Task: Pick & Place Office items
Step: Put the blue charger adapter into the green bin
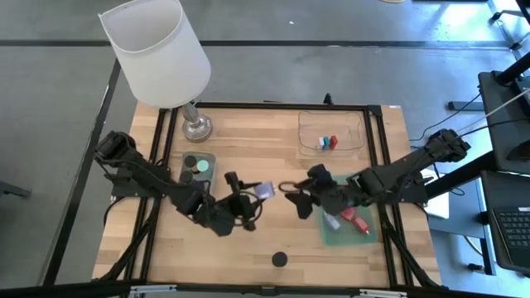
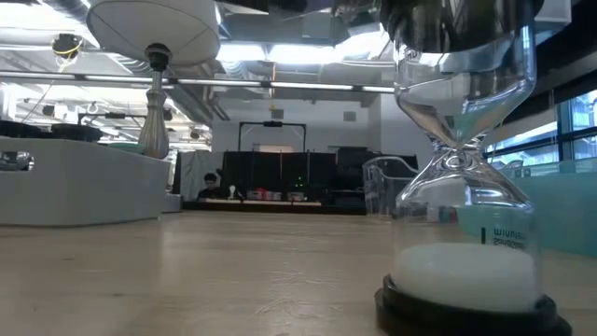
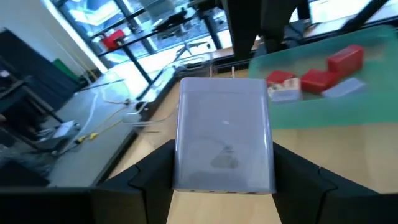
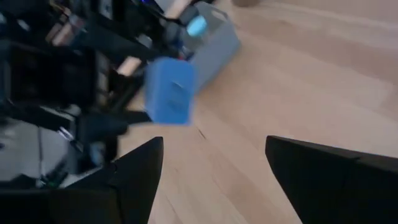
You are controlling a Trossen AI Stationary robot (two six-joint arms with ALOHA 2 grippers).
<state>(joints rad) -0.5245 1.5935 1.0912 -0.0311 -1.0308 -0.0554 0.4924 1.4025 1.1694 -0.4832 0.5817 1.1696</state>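
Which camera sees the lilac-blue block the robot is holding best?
The left wrist view: the lilac-blue block fills it, pinched in the left gripper. High view shows it tiny; right wrist view shows it farther off; low view misses it.

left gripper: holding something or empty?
Holding. The left gripper is shut on a lilac-blue block, its fingers pressed against both sides.

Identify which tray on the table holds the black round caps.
The small green tray beside the lamp base, on the left arm's side. The clear tray and the other green tray hold red blocks instead.
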